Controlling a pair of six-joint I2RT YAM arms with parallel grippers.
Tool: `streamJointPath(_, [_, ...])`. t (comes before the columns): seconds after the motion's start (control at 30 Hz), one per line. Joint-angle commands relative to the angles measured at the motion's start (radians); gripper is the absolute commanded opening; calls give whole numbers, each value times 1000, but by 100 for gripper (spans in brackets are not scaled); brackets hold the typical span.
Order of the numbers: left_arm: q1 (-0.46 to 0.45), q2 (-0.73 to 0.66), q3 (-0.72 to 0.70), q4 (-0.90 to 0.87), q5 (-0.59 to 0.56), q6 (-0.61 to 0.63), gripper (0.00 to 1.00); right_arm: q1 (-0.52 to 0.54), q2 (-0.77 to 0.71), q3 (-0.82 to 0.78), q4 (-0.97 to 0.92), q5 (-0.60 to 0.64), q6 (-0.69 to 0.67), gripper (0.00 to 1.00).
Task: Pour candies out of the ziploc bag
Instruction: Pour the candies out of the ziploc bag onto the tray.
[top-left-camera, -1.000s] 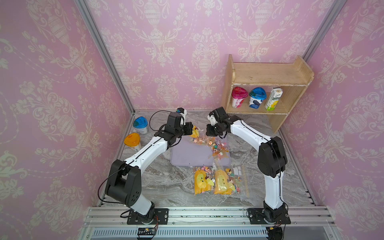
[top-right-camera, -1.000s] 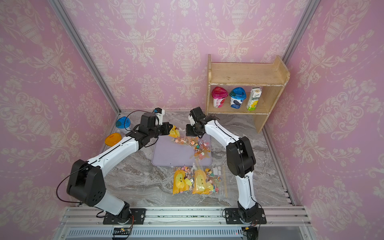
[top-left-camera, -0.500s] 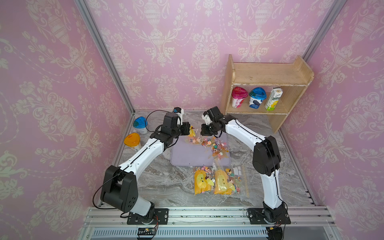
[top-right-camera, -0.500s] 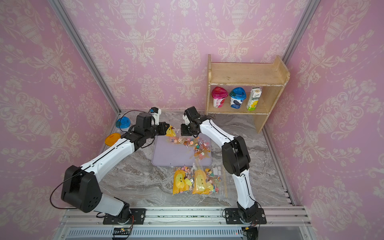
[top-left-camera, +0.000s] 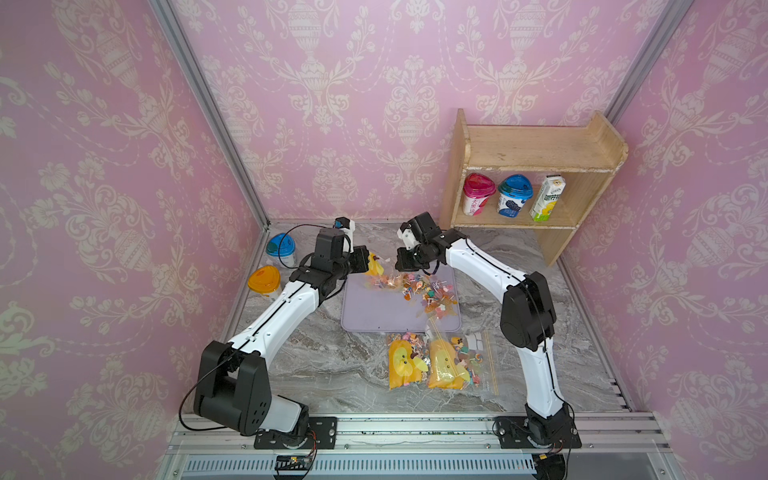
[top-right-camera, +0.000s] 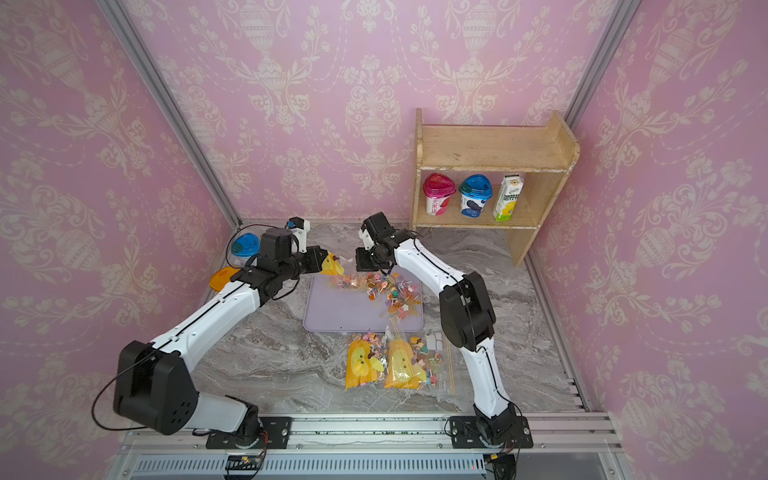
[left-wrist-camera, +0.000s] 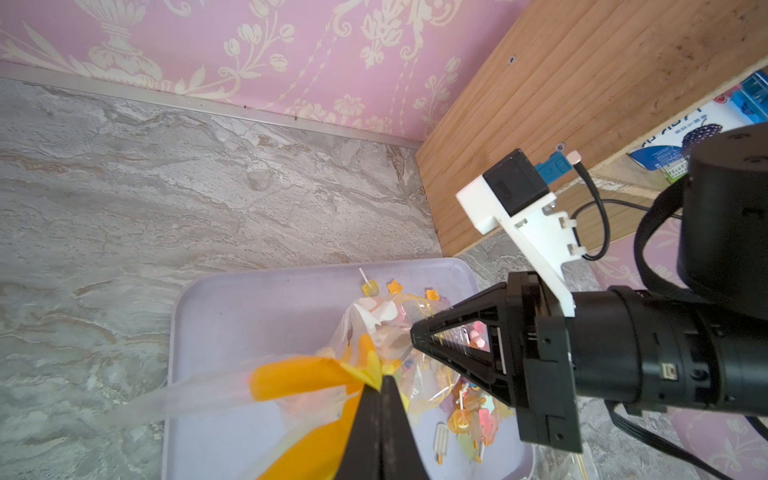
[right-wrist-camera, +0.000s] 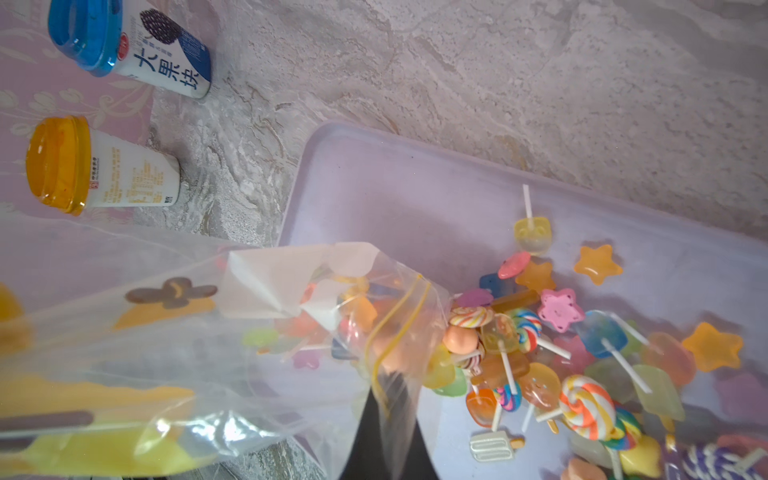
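**Bag tipped mouth-down over tray, both tools clamped**

Ziploc bag (top-left-camera: 376, 267) hangs in the air over the far edge of the lavender tray (top-left-camera: 365, 316), strung between the two tools. Its long axis runs side to side, from left tool to right, sloping down toward the right end. The yellow-and-orange printed bottom sits high at the left. The zip mouth is at the low right end, facing the tray floor.

Left tool (left-wrist-camera: 384, 380): jaws pressed together on the orange-yellow printed end, plastic bunched at the tips.

Right tool (right-wrist-camera: 390, 386): jaws together on clear plastic just beside the yellow zip line, at the mouth's edge.

Candies (right-wrist-camera: 540, 353): a few inside the bag near the mouth, most in a loose heap on the tray right at the opening. Lollipops on white sticks, stars and flower shapes, spread over the tray's right half.

Two more printed bags (top-left-camera: 436, 361) lie flat on the surface (top-left-camera: 332, 374), just beside the tray's near edge
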Motion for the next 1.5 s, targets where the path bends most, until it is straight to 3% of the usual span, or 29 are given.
streamJointPath(0.0, [26,-67,-6,33,-15,30,0,6,31,38,-61,37,15,0])
streamJointPath(0.9, [112,-177,-129,54,-14,-2,0,61,213,302,-163,17,32,0])
streamJointPath(1.07, [126,-205,-96,25,-34,12,0,63,224,366,-183,19,32,0])
streamJointPath(1.47, [142,-302,-154,-25,-79,26,0,92,237,362,-182,15,30,0])
